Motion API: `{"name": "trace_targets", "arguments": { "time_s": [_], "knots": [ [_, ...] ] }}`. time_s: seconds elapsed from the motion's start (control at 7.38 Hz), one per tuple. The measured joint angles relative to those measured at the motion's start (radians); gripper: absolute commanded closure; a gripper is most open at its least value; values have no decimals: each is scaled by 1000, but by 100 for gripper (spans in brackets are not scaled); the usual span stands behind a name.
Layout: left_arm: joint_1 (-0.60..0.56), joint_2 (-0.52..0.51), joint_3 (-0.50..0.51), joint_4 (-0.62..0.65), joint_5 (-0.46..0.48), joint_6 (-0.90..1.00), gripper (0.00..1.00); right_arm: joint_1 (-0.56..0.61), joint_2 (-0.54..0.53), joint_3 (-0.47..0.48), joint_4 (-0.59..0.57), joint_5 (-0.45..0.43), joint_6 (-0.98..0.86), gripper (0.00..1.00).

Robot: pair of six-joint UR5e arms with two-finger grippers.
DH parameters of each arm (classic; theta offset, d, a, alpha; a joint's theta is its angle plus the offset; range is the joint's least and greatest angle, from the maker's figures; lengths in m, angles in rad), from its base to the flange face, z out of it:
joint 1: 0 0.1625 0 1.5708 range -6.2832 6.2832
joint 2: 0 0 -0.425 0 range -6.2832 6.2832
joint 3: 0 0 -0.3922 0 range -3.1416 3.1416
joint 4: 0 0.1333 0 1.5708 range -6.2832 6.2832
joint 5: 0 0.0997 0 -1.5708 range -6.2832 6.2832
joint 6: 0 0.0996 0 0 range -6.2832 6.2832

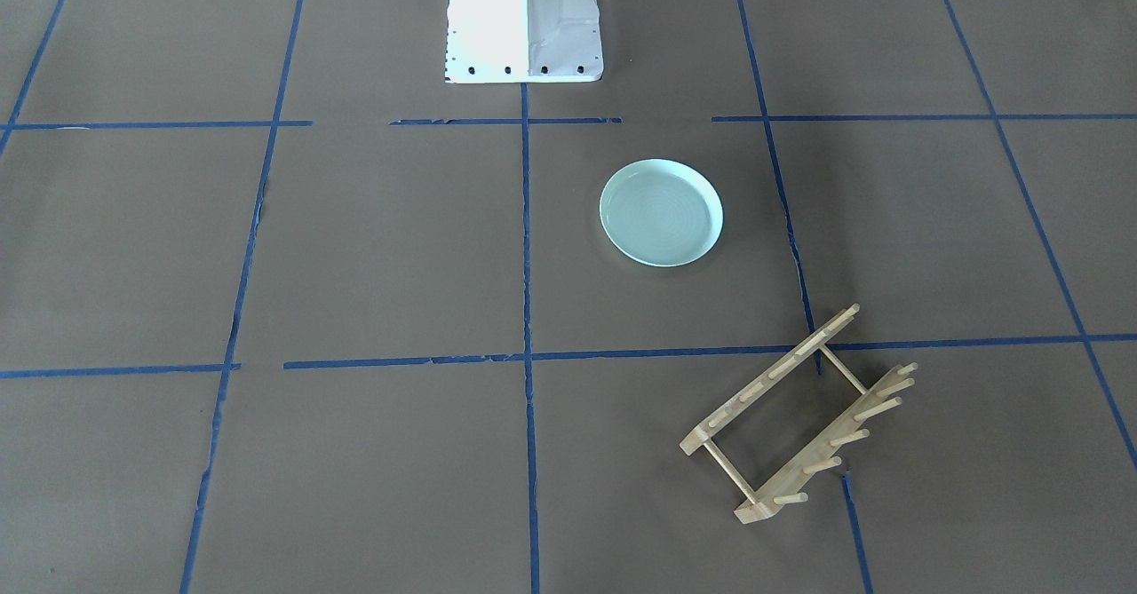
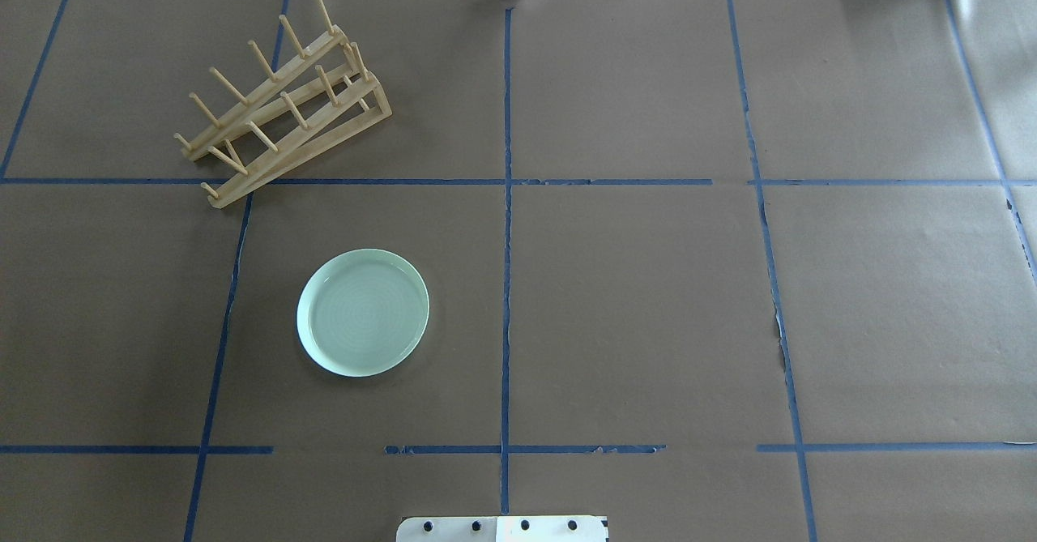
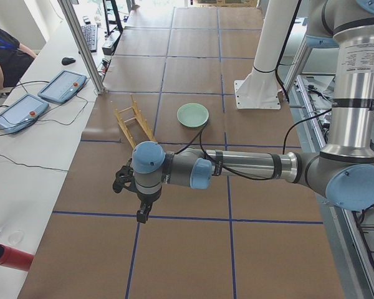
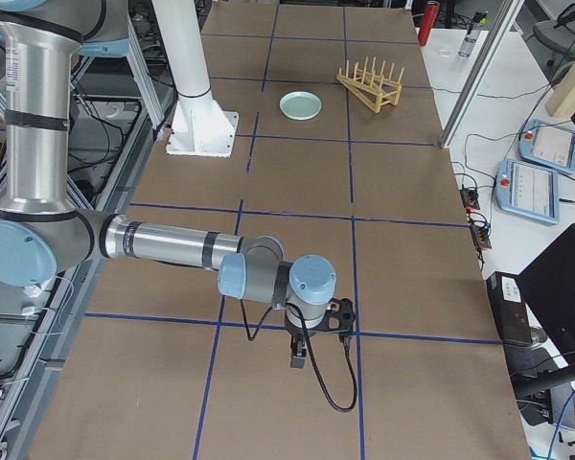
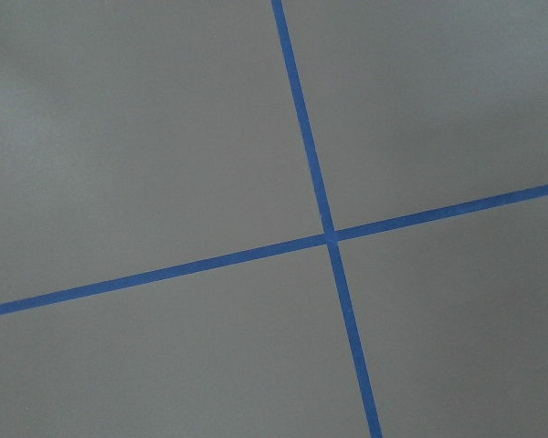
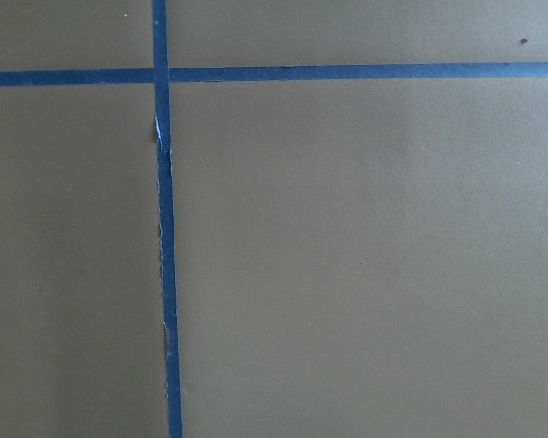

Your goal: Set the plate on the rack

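The pale mint-green plate point(image 2: 363, 312) lies flat on the brown table, left of the centre tape line; it also shows in the front view point(image 1: 662, 212). The light wooden rack point(image 2: 283, 100) stands empty at the far left, angled to the tape grid, also in the front view point(image 1: 799, 416). The two are apart. My left gripper point(image 3: 141, 215) shows only in the exterior left view, far from both, and I cannot tell whether it is open or shut. My right gripper point(image 4: 297, 359) shows only in the exterior right view, likewise. Both wrist views show only brown paper and blue tape.
The white robot base point(image 1: 524, 21) stands at the table's near edge, in front of the plate. Blue tape lines point(image 2: 506, 202) divide the table. A side bench with two teach pendants point(image 3: 62, 86) and cables runs along the far edge. A red cylinder point(image 3: 9, 256) stands on that bench.
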Motion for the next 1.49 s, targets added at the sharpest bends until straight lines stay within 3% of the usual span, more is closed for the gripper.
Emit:
{"name": "trace_targets", "arguments": {
  "time_s": [0.54,0.95,1.22,1.49],
  "knots": [
    [6,-10,3,-8,1,-2,0,0,0,0,0,0,0,0],
    [92,-37,-55,-24,-78,-75,0,0,0,0,0,0,0,0],
    [223,-70,-141,-26,-104,-265,0,0,0,0,0,0,0,0],
    [378,-144,-233,-26,-85,-596,0,0,0,0,0,0,0,0]
  ]
}}
